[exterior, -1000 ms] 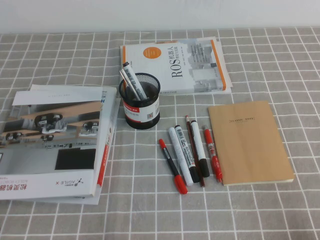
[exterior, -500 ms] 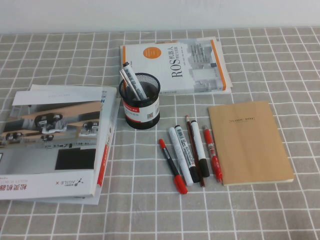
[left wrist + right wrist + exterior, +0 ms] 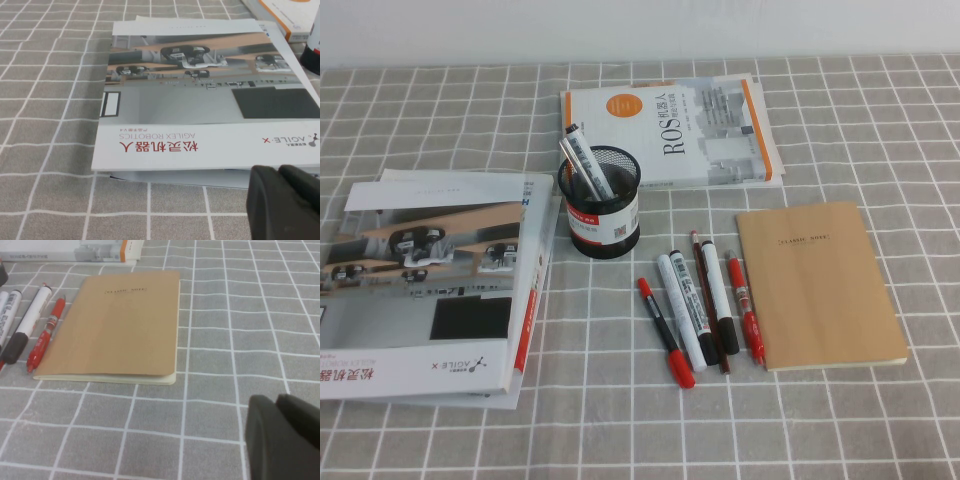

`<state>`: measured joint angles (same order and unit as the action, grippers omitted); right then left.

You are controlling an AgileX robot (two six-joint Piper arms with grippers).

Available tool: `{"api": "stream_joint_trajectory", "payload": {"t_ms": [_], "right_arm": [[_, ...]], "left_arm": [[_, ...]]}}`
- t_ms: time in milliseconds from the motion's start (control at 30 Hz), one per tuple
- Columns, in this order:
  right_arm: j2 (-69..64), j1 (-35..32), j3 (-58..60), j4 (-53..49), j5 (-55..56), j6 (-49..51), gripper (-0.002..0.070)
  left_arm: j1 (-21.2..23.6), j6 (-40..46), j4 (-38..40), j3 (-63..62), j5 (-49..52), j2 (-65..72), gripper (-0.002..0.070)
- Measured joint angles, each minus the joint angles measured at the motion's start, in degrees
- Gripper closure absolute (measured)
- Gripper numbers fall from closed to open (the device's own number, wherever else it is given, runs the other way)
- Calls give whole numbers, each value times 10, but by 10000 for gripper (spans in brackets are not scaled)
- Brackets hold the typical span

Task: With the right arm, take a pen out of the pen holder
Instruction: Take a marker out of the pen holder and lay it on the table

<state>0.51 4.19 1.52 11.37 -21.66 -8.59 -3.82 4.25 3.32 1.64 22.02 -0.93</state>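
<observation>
A black mesh pen holder [image 3: 603, 205] stands mid-table with a grey-white pen [image 3: 582, 158] leaning out toward the far left. Several pens and markers [image 3: 700, 305] lie in a row on the cloth in front of it. Neither arm appears in the high view. My right gripper [image 3: 276, 401] shows only in its wrist view, shut and empty, low over the cloth on the near side of the tan notebook [image 3: 115, 325], far from the holder. My left gripper [image 3: 279, 172] is shut and empty at the near edge of the Agilex booklet [image 3: 200, 100].
A tan notebook [image 3: 817, 283] lies right of the loose pens. A white ROS book [image 3: 670, 130] sits behind the holder. The big Agilex booklet [image 3: 425, 285] on papers covers the left side. A grey checked cloth [image 3: 640, 430] covers the table.
</observation>
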Motion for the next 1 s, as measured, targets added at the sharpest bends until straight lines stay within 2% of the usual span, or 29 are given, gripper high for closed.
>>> {"api": "stream_joint_trajectory", "payload": {"t_ms": [600, 767, 1000], "right_arm": [[0, 0, 0, -39, 0, -29, 689], [0, 0, 0, 80, 24, -30, 689], [0, 0, 0, 290, 137, -30, 689]], "left_arm": [[0, 0, 0, 0, 0, 0, 678], [0, 0, 0, 0, 0, 0, 678], [0, 0, 0, 0, 0, 0, 678]]}}
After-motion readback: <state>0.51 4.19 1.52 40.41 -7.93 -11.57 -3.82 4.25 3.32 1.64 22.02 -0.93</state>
